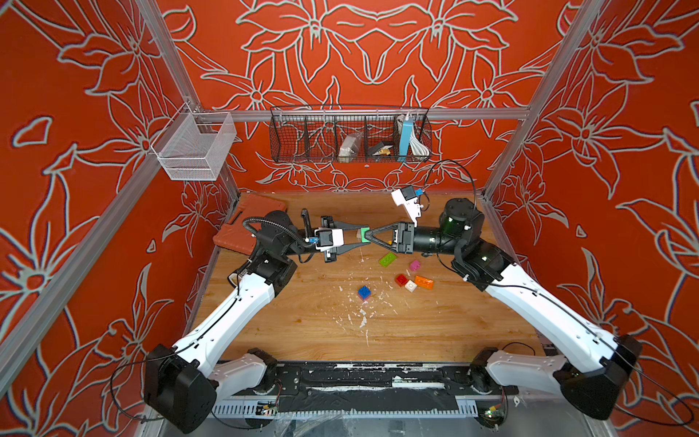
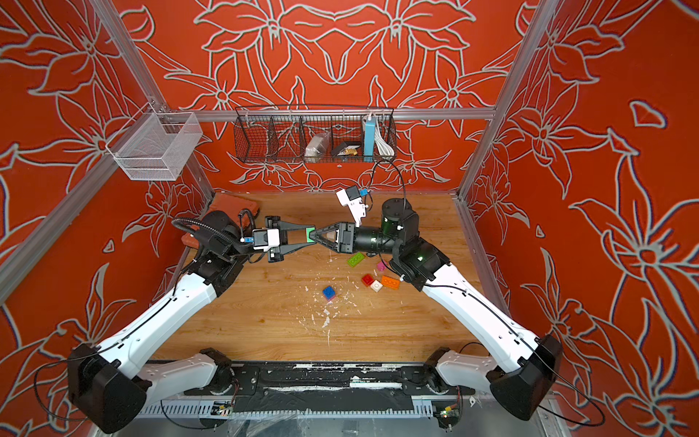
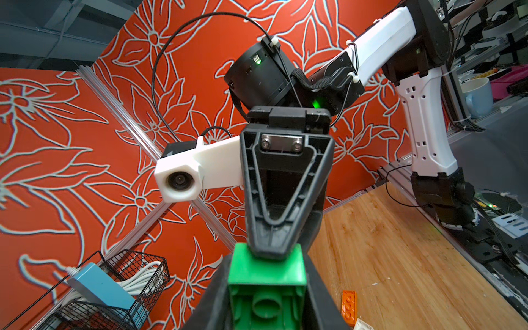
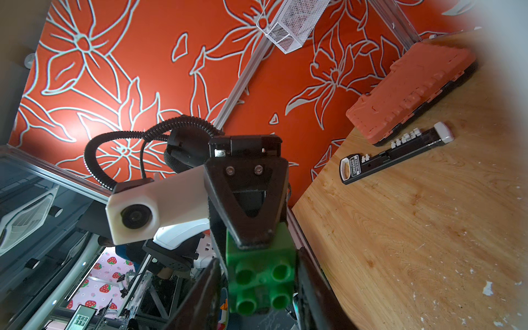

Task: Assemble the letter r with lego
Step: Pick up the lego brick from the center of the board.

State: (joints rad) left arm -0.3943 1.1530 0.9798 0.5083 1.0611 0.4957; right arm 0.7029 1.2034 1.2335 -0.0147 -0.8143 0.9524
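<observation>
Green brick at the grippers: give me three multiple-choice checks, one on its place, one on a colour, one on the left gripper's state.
1. Where is the green brick?
A. Flat on the table.
B. Between the left gripper and right gripper tips.
C. In the wire basket.
2. Which loose brick lies nearest the robot's base?
A. The blue brick.
B. Lime.
C. Pink.
3. The left gripper is:
A. Open, empty.
B. Shut on the green brick.
C. Shut on an orange brick.
Answers: 1 B, both top views show it where the tips meet. 2 A, it lies closest to the front edge. 3 B, the left wrist view shows its fingers clamping the brick.
</observation>
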